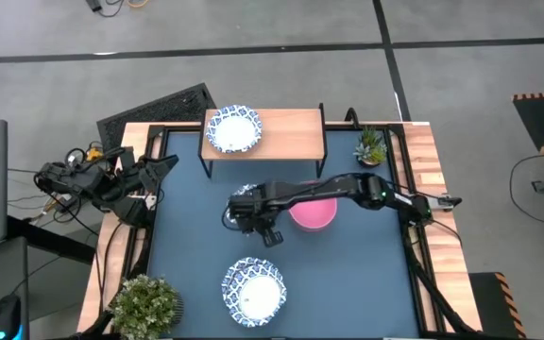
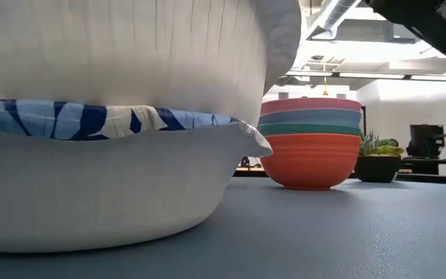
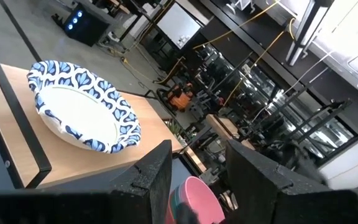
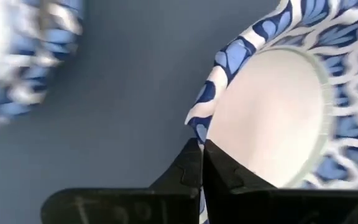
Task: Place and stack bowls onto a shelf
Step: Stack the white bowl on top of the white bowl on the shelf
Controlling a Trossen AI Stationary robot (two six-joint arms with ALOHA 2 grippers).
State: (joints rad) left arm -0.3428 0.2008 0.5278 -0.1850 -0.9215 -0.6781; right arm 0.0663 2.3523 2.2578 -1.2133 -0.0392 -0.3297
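One patterned bowl (image 1: 233,129) sits on the shelf (image 1: 291,132), so your right gripper (image 4: 201,163) pinches a second bowl's (image 4: 272,118) rim to carry it there.

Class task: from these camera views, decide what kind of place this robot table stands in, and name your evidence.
Probably a robotics lab or workshop: bare grey floor with taped lines, loose cables, and equipment racks behind the shelf.

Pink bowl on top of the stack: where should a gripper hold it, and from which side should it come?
Grip the pink bowl by its rim, coming from above, one finger inside and one outside. It sits nested in the stack, so only the rim band is exposed. The right gripper holds a patterned bowl.
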